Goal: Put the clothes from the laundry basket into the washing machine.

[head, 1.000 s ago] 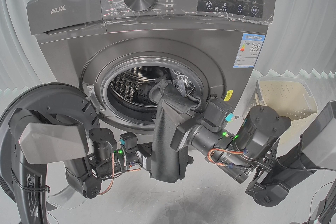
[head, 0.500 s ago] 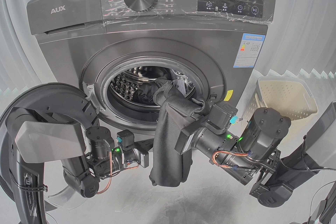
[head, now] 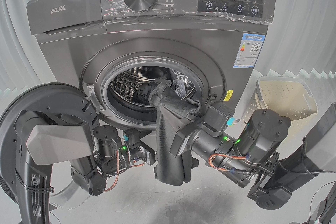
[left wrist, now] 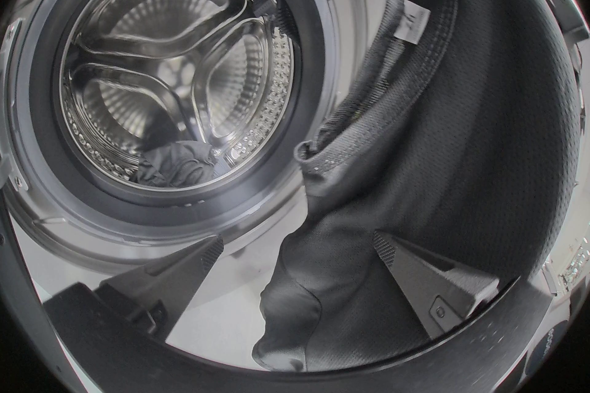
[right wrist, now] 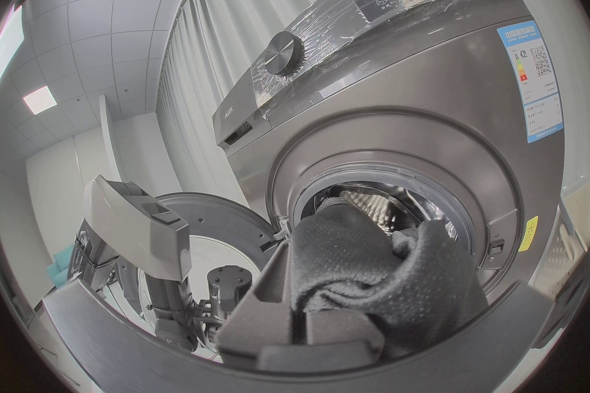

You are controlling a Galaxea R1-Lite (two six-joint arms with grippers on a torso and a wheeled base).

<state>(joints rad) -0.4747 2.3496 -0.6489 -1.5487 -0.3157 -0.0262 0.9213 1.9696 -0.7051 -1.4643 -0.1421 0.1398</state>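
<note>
Head view: right gripper (right wrist: 319, 320) clamped on dark garment (head: 171, 137) at the washing machine (head: 168, 46) door opening's lower-right rim, tail hanging outside. Left gripper (left wrist: 295, 242) spread open beside the tail. Mid-load; next I'd shove it deeper into the drum (head: 129, 84).

- washing machine (head: 150, 42): grey front-loader, door swung open to its left.
- black garment (head: 171, 137): mesh, draped out of the machine's opening, hanging below its rim.
- dark clothes (left wrist: 175, 164): crumpled in the machine's drum.
- laundry basket (head: 287, 102): cream, perforated, upright, just right of the machine.
</note>
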